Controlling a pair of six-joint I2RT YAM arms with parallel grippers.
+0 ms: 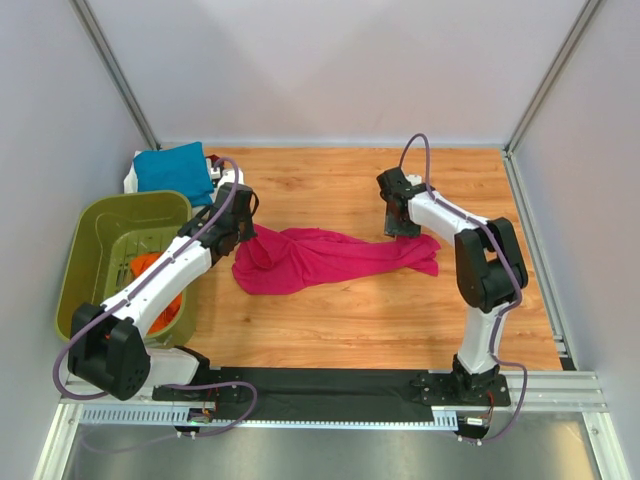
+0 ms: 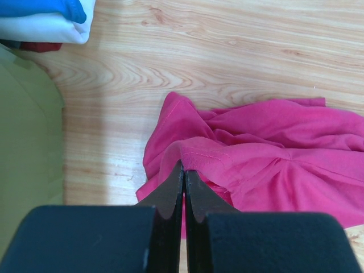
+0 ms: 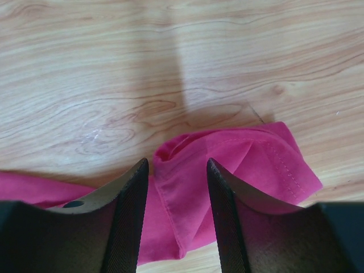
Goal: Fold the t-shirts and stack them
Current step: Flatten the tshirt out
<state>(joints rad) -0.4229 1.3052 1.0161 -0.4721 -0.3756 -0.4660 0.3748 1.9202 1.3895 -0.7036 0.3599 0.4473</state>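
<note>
A crumpled magenta-pink t-shirt point(image 1: 320, 258) lies stretched across the middle of the wooden table. My left gripper point(image 1: 243, 232) is at its left end, shut on a hemmed fold of the shirt point(image 2: 205, 156), which bunches up at the fingertips point(image 2: 185, 166). My right gripper point(image 1: 403, 230) hovers over the shirt's right end, open. A hemmed corner of the pink cloth point(image 3: 187, 187) lies between and below its fingers point(image 3: 136, 182) without being pinched. Orange t-shirts point(image 1: 150, 268) lie in the basket. A folded teal-blue t-shirt point(image 1: 175, 170) rests on a white one point(image 2: 51, 28) at the back left.
The olive-green plastic basket point(image 1: 100, 225) stands at the left, beside my left arm. The folded stack sits just behind it, with something dark red point(image 2: 40, 46) under the white layer. Grey walls close in the table on three sides.
</note>
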